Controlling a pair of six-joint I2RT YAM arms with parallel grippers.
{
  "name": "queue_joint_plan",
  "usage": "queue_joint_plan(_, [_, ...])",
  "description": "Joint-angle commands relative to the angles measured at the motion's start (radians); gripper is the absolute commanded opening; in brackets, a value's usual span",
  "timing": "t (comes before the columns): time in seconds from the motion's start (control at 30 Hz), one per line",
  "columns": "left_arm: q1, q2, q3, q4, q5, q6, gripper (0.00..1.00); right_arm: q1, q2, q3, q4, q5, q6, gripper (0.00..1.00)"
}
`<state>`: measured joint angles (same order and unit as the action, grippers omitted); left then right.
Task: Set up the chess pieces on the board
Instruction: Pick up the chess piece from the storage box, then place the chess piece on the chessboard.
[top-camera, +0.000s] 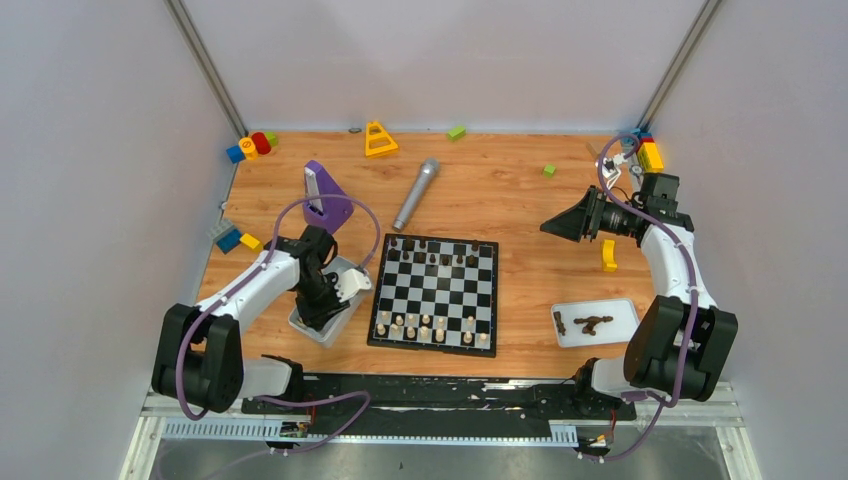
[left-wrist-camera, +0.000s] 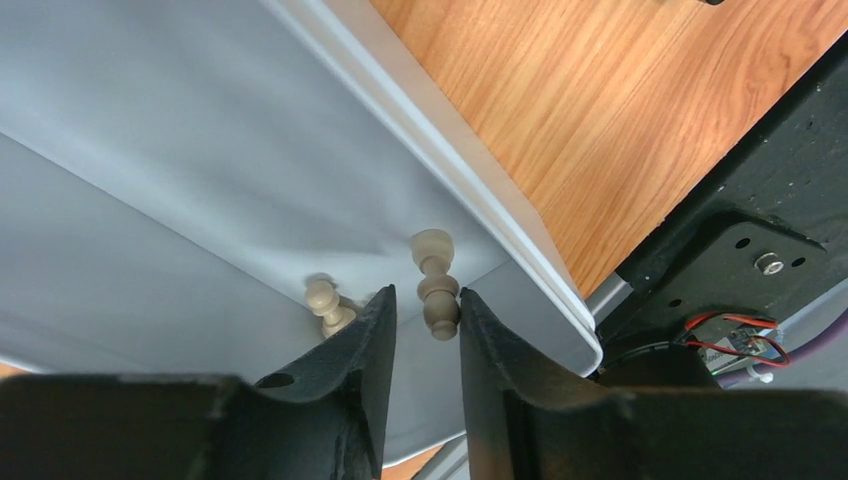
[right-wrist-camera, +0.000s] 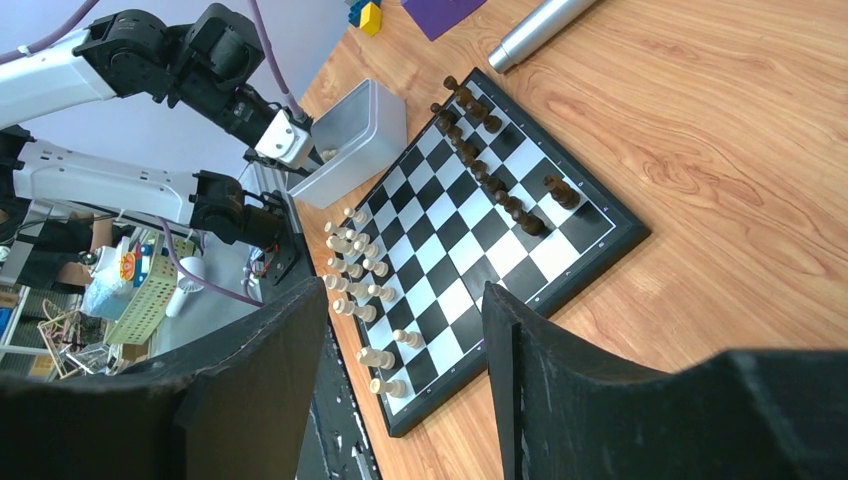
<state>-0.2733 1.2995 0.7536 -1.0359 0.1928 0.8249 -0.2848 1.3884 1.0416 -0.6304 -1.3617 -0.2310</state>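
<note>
Since the white bin (left-wrist-camera: 480, 200) left of the chessboard (top-camera: 440, 290) holds unplaced stock, the left gripper (left-wrist-camera: 427, 300) brackets a light chess piece (left-wrist-camera: 437, 290) inside it, jaws narrowly parted, while the right gripper (right-wrist-camera: 405, 295) stands clear at right, open.

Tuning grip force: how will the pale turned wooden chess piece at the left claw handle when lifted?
The pale turned wooden chess piece looks rigid, probably light. Its rounded, waisted profile may slip or pivot in the left claw; nudged, it could roll.
</note>
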Motion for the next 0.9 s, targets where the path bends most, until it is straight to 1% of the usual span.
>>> queue_joint_plan(0.0, [0.0, 0.004, 0.009, -0.017, 0.026, 0.028, 0.31, -0.003, 0.004, 0.035, 0.014, -0.024, -0.034, 0.59])
queue_joint_plan(0.13, [0.001, -0.01, 0.038, -0.044, 0.009, 0.029, 0.16, -0.004, 0.006, 0.035, 0.014, -0.023, -0.034, 0.59])
queue_joint_plan(0.27, [0.002, -0.054, 0.121, -0.093, -0.013, 0.029, 0.08, -0.003, 0.01, 0.037, 0.01, -0.025, -0.034, 0.59])
queue_joint_plan(0.4, [0.002, -0.08, 0.207, -0.165, -0.006, 0.028, 0.06, -0.003, 0.005, 0.038, 0.011, -0.024, -0.034, 0.59])
queue_joint_plan(0.57, [0.001, -0.064, 0.297, -0.229, 0.008, 0.021, 0.06, -0.004, 0.007, 0.038, 0.011, -0.024, -0.034, 0.59])
queue_joint_plan(0.77, [-0.007, -0.04, 0.436, -0.304, 0.068, 0.012, 0.06, -0.003, 0.0, 0.039, 0.01, -0.015, -0.034, 0.59])
queue_joint_plan(0.87, [-0.039, -0.015, 0.503, -0.329, 0.096, -0.01, 0.06, -0.003, 0.001, 0.041, 0.011, -0.012, -0.034, 0.59])
